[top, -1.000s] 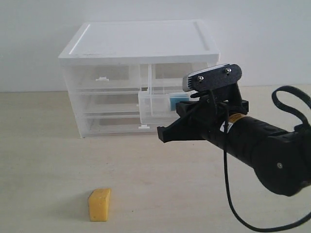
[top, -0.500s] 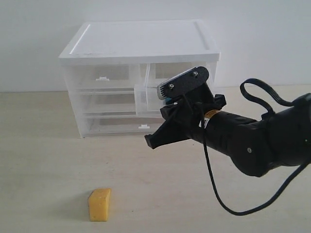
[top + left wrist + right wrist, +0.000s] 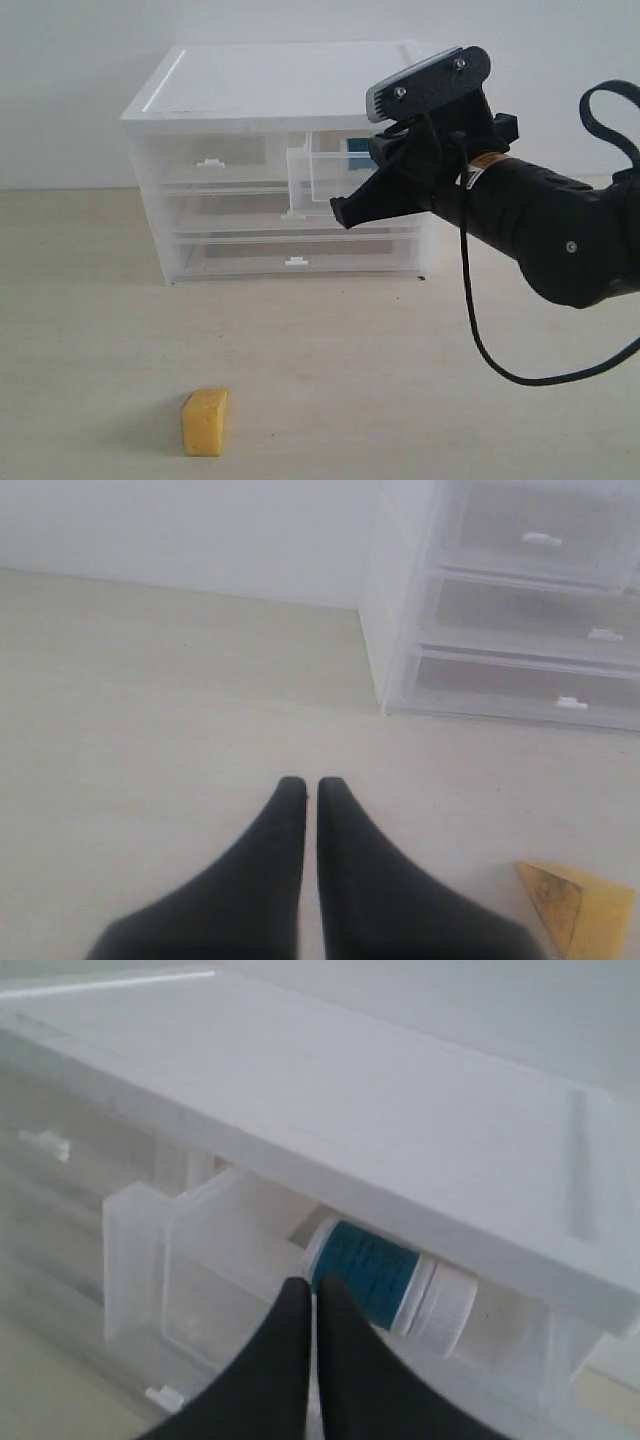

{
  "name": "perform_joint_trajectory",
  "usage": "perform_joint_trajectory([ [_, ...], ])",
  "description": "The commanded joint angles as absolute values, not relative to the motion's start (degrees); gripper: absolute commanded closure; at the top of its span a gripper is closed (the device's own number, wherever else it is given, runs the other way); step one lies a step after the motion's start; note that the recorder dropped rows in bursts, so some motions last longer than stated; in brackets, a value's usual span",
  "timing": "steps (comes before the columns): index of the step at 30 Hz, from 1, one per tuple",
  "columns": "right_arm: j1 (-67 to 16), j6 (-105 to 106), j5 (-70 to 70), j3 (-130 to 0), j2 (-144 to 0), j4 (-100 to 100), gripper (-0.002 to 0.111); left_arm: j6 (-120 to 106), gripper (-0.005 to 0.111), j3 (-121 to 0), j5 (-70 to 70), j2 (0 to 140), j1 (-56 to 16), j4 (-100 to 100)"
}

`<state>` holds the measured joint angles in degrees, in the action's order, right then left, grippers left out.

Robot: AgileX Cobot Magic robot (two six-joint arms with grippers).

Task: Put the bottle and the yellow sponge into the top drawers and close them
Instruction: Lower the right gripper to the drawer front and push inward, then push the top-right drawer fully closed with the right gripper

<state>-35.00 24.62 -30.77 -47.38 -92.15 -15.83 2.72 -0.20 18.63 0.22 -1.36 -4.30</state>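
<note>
The bottle (image 3: 385,1285) lies on its side inside the pulled-out top drawer (image 3: 140,1260) — the one at 3 o'clock in the upper row of the cabinet (image 3: 290,85). My right fingers (image 3: 335,1325) are clenched empty, just in front of that drawer. The yellow sponge (image 3: 205,422) stands on the bench (image 3: 400,380), at 7 o'clock from the cabinet — my left fingers (image 3: 335,820), clenched on nothing, hover near it.

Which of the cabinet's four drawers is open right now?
The top right drawer: it sticks out from the cabinet front with the bottle lying on its side inside. The top left drawer and both full-width drawers sit flush, closed.
</note>
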Motion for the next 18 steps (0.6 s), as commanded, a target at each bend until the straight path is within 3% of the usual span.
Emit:
perform_joint_trajectory([
  [1, -34.76, 24.63, -27.22, -47.49, -91.08, -15.97, 0.108, 2.95, 0.103, 0.00, 18.07, 0.00, -1.19, -4.99],
  [9, -34.76, 25.41, -8.92, -48.24, -85.03, -15.97, 0.108, 2.95, 0.103, 0.00, 18.07, 0.00, -1.19, -4.99],
  [14, -34.27, 28.79, 10.01, -56.47, -88.68, -15.97, 0.108, 2.95, 0.103, 0.00, 18.07, 0.00, -1.19, -4.99],
  [18, -33.77, 29.30, 10.34, -61.56, -92.01, -15.85, 0.108, 2.95, 0.103, 0.00, 18.07, 0.00, -1.19, -4.99],
])
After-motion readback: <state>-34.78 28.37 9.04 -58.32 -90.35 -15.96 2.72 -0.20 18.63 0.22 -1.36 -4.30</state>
